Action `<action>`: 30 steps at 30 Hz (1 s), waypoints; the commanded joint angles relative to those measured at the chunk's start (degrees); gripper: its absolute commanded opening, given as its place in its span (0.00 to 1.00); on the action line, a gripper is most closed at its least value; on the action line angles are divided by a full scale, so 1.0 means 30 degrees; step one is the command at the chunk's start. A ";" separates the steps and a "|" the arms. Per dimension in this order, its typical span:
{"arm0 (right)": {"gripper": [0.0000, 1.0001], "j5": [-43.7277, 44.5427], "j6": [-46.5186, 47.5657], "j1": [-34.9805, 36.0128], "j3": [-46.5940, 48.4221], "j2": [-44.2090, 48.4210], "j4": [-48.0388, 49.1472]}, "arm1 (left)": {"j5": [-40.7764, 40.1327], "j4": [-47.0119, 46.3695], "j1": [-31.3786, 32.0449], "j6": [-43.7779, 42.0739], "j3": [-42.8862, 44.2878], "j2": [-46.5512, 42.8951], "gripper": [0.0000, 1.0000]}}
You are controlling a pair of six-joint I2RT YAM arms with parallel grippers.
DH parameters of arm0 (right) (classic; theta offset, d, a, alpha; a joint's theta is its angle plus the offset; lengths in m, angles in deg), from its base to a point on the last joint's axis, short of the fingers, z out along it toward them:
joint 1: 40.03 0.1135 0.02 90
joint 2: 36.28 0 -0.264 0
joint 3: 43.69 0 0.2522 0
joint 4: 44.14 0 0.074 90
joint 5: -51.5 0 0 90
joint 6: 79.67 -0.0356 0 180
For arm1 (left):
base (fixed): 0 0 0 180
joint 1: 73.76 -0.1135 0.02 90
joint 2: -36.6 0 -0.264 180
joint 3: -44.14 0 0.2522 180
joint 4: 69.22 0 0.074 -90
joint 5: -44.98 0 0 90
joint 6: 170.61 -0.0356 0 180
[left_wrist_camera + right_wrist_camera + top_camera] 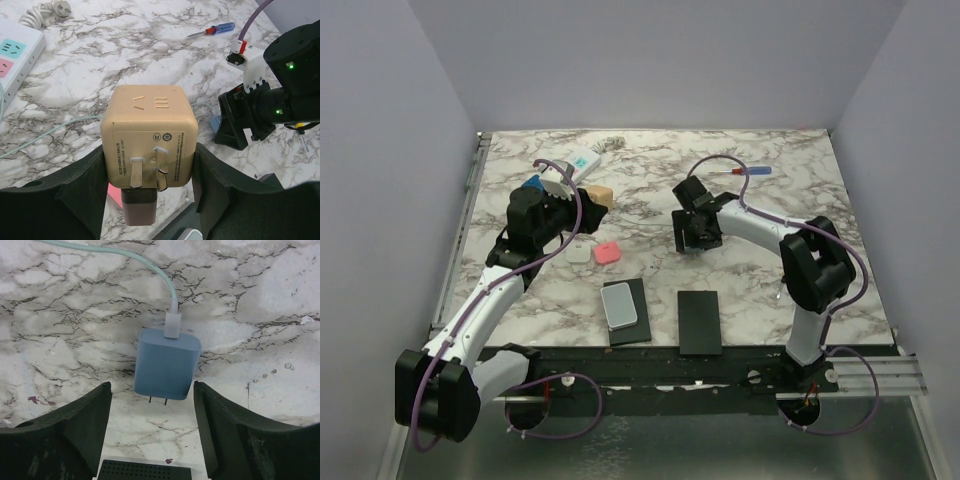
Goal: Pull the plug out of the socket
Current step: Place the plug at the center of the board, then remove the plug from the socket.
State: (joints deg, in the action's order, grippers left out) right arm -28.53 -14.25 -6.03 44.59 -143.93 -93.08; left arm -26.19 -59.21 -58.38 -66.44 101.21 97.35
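The left end effector (pixel 149 185) is clamped on a tan cube adapter (pixel 147 120), the socket, one finger pressed to each side, holding it clear of the counter (pixel 150 55) with its three metal prongs bare and facing the wrist camera; that sideways grip looks chosen to keep the prongs unobstructed. The power strip (pixel 17 50) lies well apart at the far left, with nothing seen plugged into the faces in view. The right end effector (pixel 152 415) stands wide; a blue charger plug (pixel 165 365) on its teal cable (pixel 125 255) lies flat on the counter between the fingers, unclamped, its prongs also bare. The left arm stretches forward along the left edge; the right arm folds at a raised elbow, its forearm reaching inward and its wrist pointing down.
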 commanded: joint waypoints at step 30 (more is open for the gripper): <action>0.71 -0.5677 -0.1612 0.2960 -0.5332 0.9568 1.5267 | -0.1282 -1.0636 0.1693 1.4046 -0.1698 0.2654 0.00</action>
State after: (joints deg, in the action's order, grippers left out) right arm -45.46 -19.08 0.22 24.72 -111.15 -51.73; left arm -26.84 -84.41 -53.86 -30.07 97.97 104.36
